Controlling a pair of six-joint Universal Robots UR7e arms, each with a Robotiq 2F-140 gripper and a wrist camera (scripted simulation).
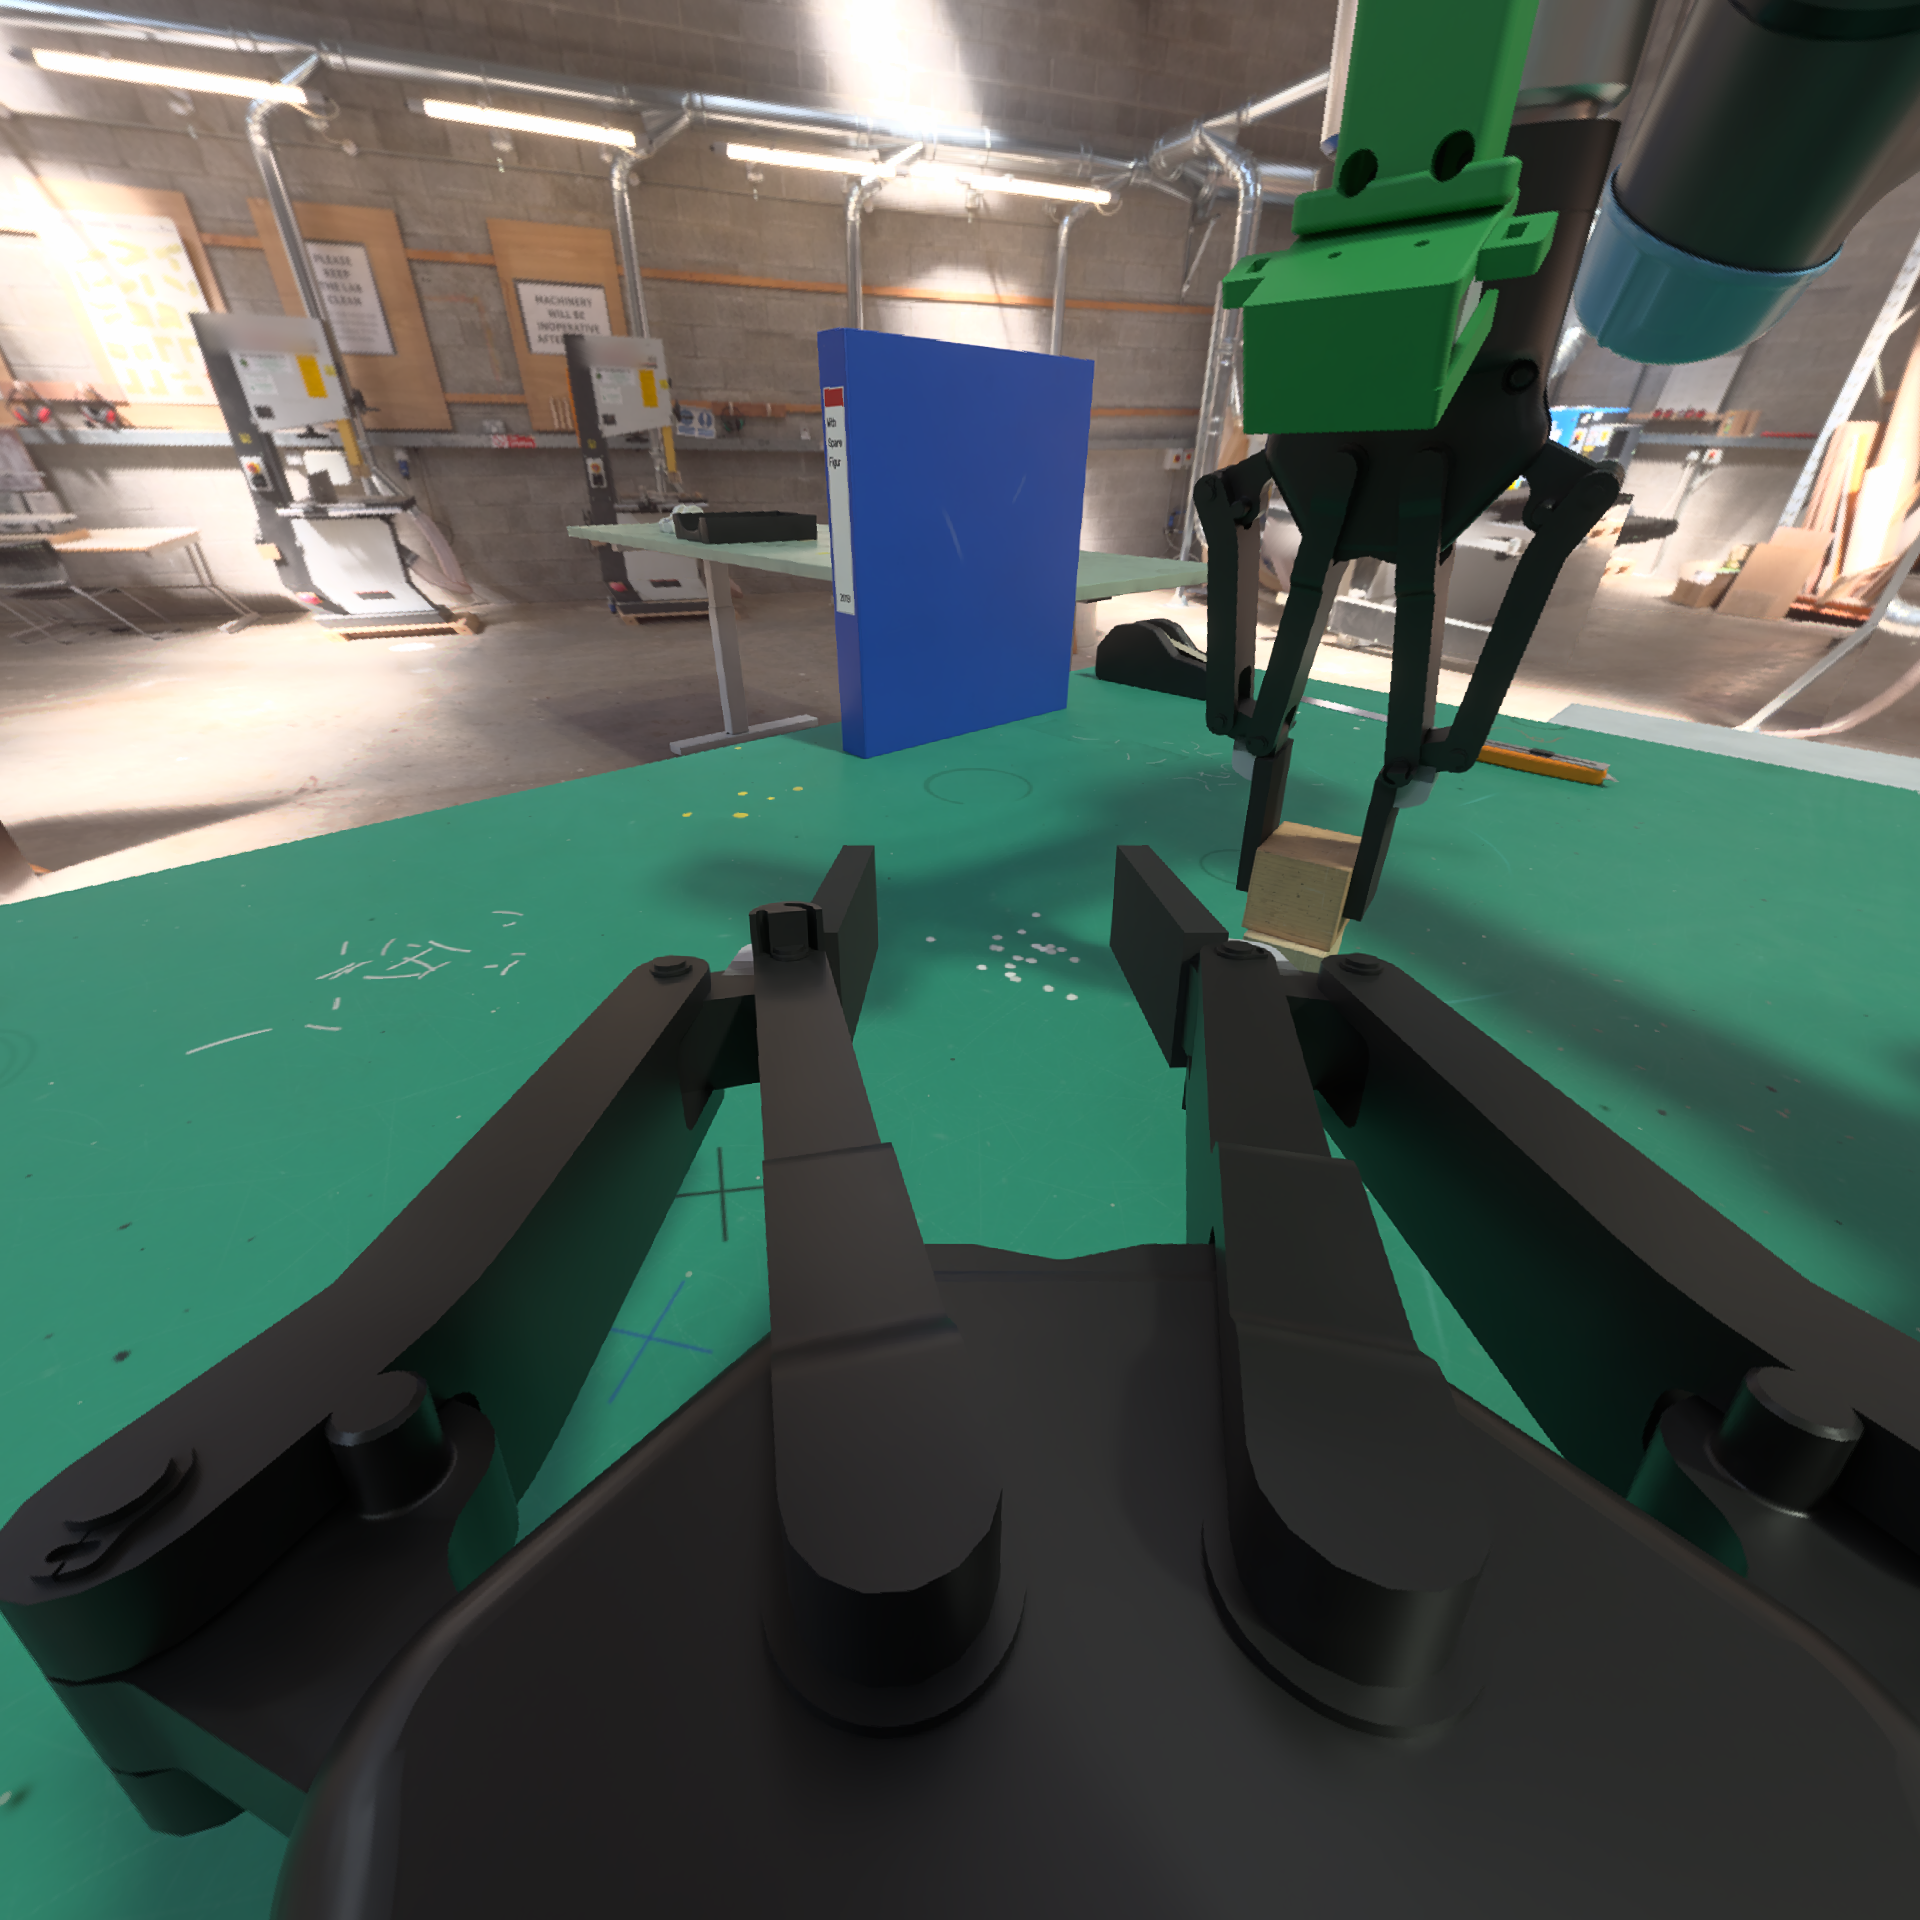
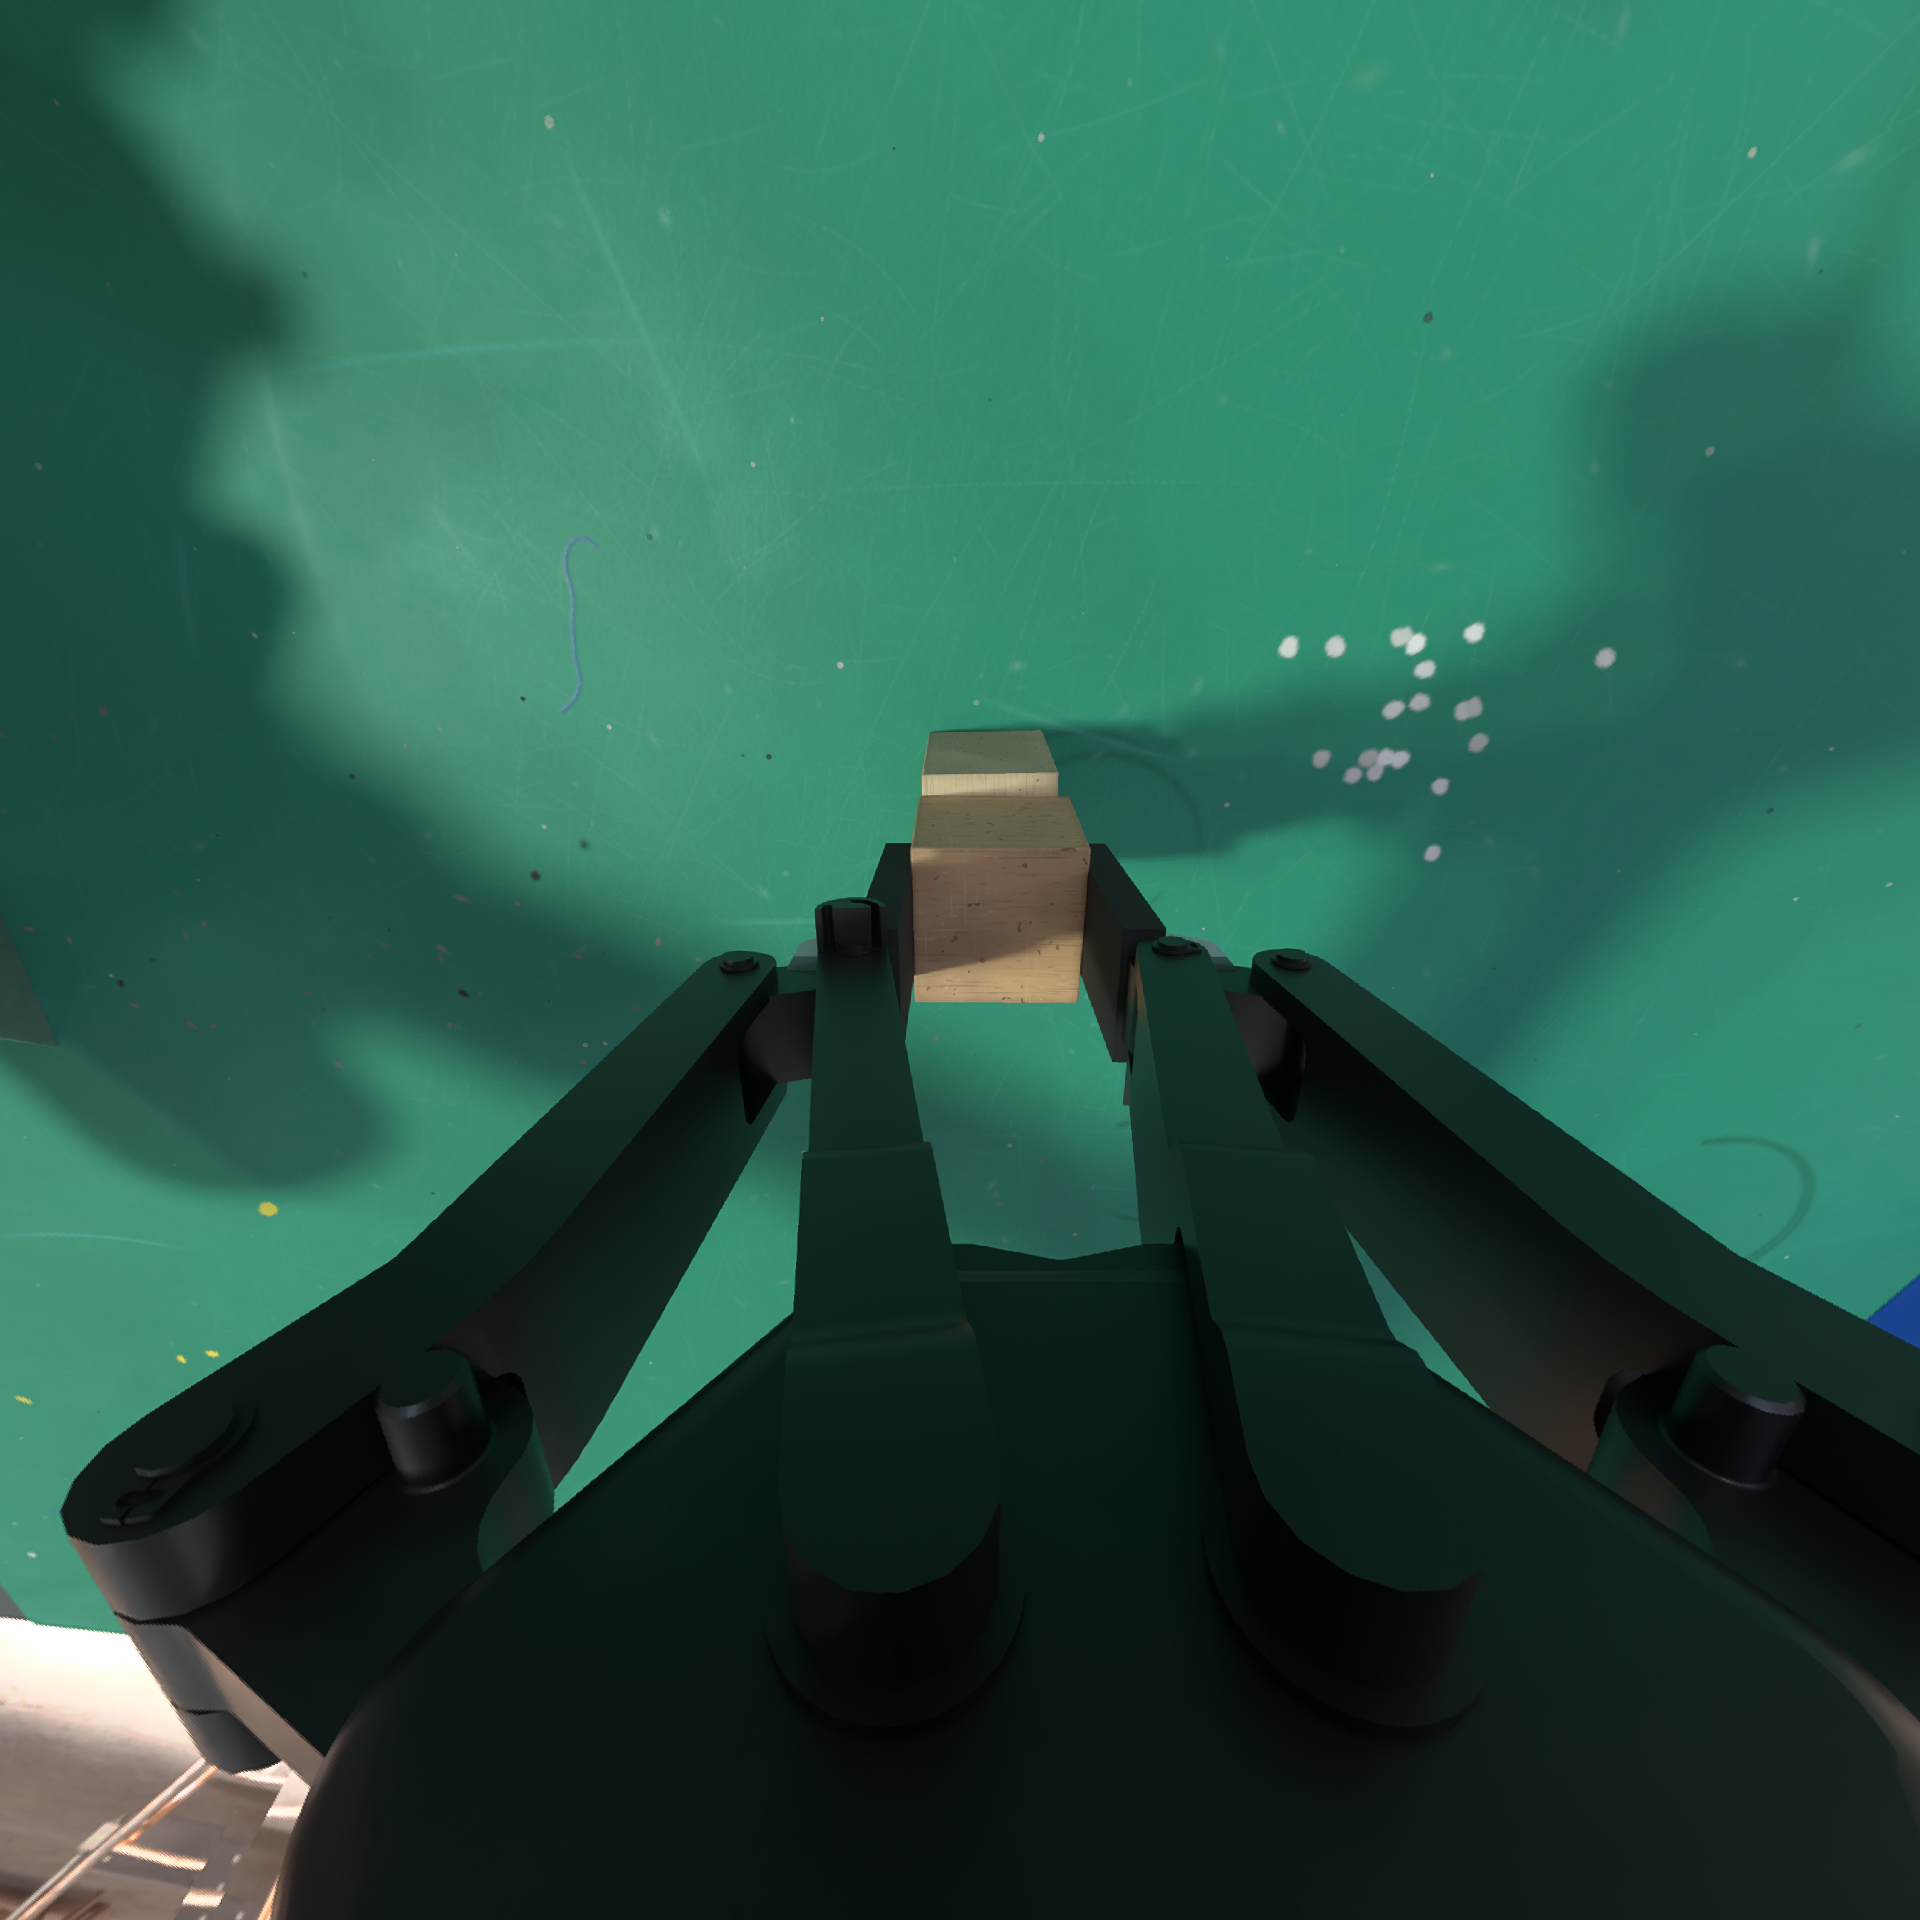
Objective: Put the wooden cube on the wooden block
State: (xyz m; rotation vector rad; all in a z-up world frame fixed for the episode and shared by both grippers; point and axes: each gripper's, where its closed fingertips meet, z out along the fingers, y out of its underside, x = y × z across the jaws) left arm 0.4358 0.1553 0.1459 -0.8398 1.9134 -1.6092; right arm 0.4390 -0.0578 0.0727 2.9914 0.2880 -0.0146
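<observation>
My right gripper is shut on the wooden cube, one finger on each side face. The wooden block lies flat on the green table directly under and beyond the cube, and the cube hides part of it. In the left wrist view the right gripper hangs straight down with the cube just above a pale sliver of the block. I cannot tell whether cube and block touch. My left gripper is open and empty, low over the table, just left of the cube.
A blue binder stands upright at the far side of the table. A black tape dispenser and a yellow tool lie behind the right arm. White specks dot the mat. The table edge runs along the left.
</observation>
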